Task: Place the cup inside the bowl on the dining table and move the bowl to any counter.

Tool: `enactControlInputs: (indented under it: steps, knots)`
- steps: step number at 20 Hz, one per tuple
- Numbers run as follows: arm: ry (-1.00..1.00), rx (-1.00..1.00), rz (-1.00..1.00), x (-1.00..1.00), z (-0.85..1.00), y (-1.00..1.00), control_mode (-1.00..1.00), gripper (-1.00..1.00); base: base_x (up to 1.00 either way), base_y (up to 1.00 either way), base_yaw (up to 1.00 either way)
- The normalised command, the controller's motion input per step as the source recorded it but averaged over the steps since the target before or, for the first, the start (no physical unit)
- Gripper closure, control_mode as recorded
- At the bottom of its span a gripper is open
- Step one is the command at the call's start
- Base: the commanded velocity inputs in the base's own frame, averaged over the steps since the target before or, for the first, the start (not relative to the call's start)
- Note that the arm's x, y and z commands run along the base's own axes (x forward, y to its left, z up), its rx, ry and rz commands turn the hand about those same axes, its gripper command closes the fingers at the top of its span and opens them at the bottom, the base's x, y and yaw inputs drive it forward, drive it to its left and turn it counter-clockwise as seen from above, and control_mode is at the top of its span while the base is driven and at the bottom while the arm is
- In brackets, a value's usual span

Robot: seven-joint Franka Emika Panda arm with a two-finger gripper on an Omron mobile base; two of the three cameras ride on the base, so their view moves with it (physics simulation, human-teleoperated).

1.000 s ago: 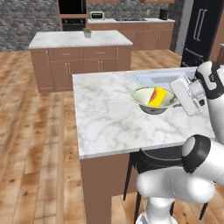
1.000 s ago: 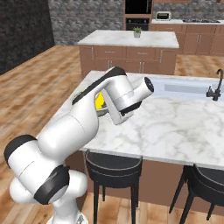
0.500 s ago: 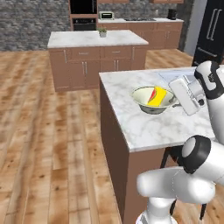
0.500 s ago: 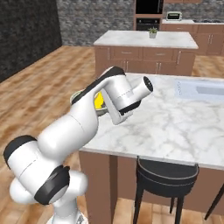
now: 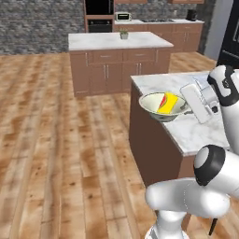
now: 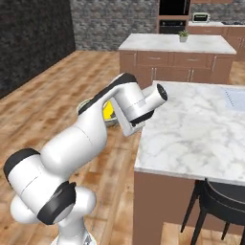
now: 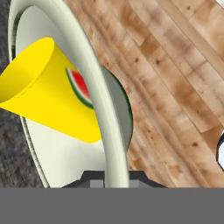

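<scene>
arm [image 6: 86,139]: glossy white rounded links | joints: dark grey-black bands | hand: white, boxy

Bowl [image 6: 111,117] and cup [image 6: 108,110] mostly behind the arm.

Even, bright rendered light, no clear source, soft faint shadows on the wooden floor [image 5: 56,140], mild sheen on the marble tabletop [image 6: 191,124], slightly soft, coarse textures throughout

Wood plank floor [image 5: 56,140], grey stone wall [image 5: 37,23], built-in oven [image 5: 99,16].
</scene>
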Motion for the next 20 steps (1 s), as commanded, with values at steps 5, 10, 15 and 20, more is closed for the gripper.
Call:
enactControlInputs:
  steps: [5, 10, 15, 20]
  knots:
    - [0.00, 0.00, 0.00, 0.00, 0.00, 0.00, 1.00, 1.00, 0.30, 1.00, -0.03]
    - [0.00, 0.00, 0.00, 0.00, 0.00, 0.00, 1.00, 1.00, 0.69, 1.00, -0.07]
    - [0.00, 0.00, 0.00, 0.00, 0.00, 0.00, 1.00, 1.00, 0.94, 0.93, -0.10]
    - [0.00, 0.00, 0.00, 0.00, 0.00, 0.00, 1.00, 1.00, 0.98, 0.82, -0.12]
